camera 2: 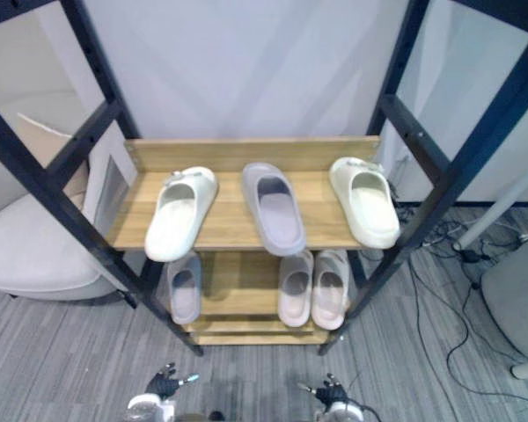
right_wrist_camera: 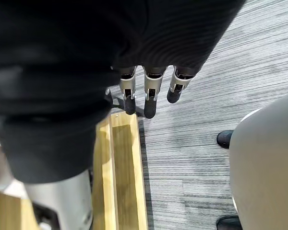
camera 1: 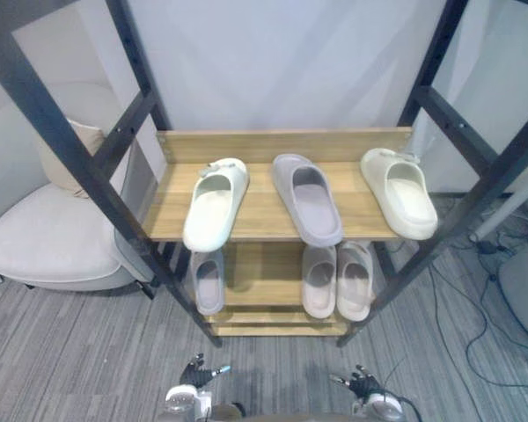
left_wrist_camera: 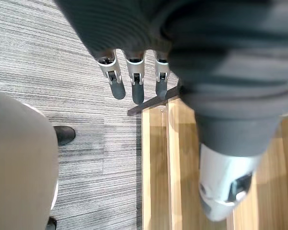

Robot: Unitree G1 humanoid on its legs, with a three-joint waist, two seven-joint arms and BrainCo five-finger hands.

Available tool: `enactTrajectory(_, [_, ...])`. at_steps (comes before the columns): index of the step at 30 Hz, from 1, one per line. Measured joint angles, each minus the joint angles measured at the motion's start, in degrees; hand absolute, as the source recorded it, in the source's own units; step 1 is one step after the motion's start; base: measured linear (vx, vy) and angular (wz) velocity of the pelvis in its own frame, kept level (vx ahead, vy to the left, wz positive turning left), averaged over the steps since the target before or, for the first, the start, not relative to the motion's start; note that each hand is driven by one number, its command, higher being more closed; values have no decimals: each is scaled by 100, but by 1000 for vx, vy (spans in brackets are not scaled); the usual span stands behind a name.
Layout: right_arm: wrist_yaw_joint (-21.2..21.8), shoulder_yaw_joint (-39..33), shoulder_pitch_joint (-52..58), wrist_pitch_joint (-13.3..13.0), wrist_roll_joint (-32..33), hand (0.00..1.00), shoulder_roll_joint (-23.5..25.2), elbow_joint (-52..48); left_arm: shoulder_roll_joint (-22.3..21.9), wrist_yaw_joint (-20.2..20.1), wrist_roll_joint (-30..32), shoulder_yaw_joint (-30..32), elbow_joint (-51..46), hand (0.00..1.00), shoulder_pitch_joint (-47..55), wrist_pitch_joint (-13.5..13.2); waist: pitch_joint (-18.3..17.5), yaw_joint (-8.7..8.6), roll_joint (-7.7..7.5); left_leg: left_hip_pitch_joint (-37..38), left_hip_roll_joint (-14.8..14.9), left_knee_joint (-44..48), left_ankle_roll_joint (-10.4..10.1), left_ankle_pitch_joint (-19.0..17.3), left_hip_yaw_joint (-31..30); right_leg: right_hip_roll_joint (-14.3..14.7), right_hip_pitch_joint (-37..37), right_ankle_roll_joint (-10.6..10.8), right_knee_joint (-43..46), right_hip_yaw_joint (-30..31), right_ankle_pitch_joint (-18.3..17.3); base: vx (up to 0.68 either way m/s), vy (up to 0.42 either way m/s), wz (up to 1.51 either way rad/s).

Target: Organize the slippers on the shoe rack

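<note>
Left hand [camera 1: 194,376] and right hand [camera 1: 366,383] hang low at near edge, above carpet [camera 1: 70,352], well short of rack [camera 1: 70,149]. Left fingers [left_wrist_camera: 117,84] and right fingers [right_wrist_camera: 150,98] are straight and relaxed, nothing in them.

Top shelf [camera 1: 264,215], left to right:
- left cream slipper [camera 1: 216,202], angled, heel over near edge
- grey slipper [camera 1: 306,198] in middle, heel also over edge
- right cream slipper [camera 1: 400,192], toe far, heel at near right corner

Low shelf [camera 1: 255,272]: low grey slipper [camera 1: 208,281] at left, pink pair [camera 1: 337,280] side by side at right.

The cream pair is split by the grey one, and the grey one's mate looks to be below, so sorting likely means swapping those.

Handling, my guess: moulded foam slides, so light, a bit squashy, matte, not slippery, nothing to break. Best hold is the strap across the top, or a pinch on the overhanging heel. A light grip should do, since they'll skid on wood if shoved.

Around: armchair [camera 1: 44,233] with cushion [camera 1: 70,149] left of rack, cables [camera 1: 475,290] on floor at right. Obstacles: the slanted black bars cross near both shelf ends, closest to the two cream slippers. The low shelf sits under the top one, so the reach in there is tight. The middle approach looks free.
</note>
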Motion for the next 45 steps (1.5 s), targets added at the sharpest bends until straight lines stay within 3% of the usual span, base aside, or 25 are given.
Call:
enactTrajectory(4, [-71,206,654,-5,0,0,20,-1579,9,17,59,2,-13,0,22,1,-42,-17,-43,-28,2,-49,11,7,140,-2,-129,-1,-18,167,52,-31,25,-21])
enactTrajectory(8, [-68,216,1414,-131,-40,0,26,-3610,106,19,161,-97,-18,0,89,0,-102,-195,-161,-35,-41,-74,23,-1,251,-11,-189,12,-81,293,98,11,32,-14])
enactTrajectory(11, [-65,182,1843,-210,-76,0,47,-4801,131,20,218,-165,-7,0,96,0,-119,-238,-184,-34,-42,-73,42,-16,296,-4,-206,29,-149,392,150,16,8,-18])
enactTrajectory(18, [-46,173,2314,-437,-622,0,86,-6576,148,12,333,-348,-7,0,96,-27,-131,-313,-164,-15,-22,-64,33,-40,381,15,-205,25,-206,491,204,-23,-12,-7])
enactTrajectory(26, [-103,33,2236,-616,-1165,0,91,-7587,149,-14,391,-552,2,0,101,-112,-202,-314,-79,-30,14,-61,22,-55,471,47,-276,21,-200,591,241,-15,-9,-7])
enactTrajectory(31, [-241,-137,1801,-677,-1182,0,-39,-7769,150,-63,439,-552,1,0,106,-116,-227,-310,-89,-38,12,-61,23,-54,451,56,-275,21,-199,576,241,-4,-5,1])
enactTrajectory(41, [-378,-574,429,-671,-1129,0,-961,-7705,156,-234,436,-532,-15,0,120,-121,-276,-255,-99,-217,-44,-62,57,-30,165,10,-297,43,-205,325,226,-6,-25,14])
enactTrajectory(45, [-378,-633,-294,-653,-928,0,-1393,-7067,160,-264,433,-483,-146,0,191,-125,-299,-221,-131,-250,-61,-68,66,-22,105,-4,-300,51,-210,261,221,-7,-21,7])
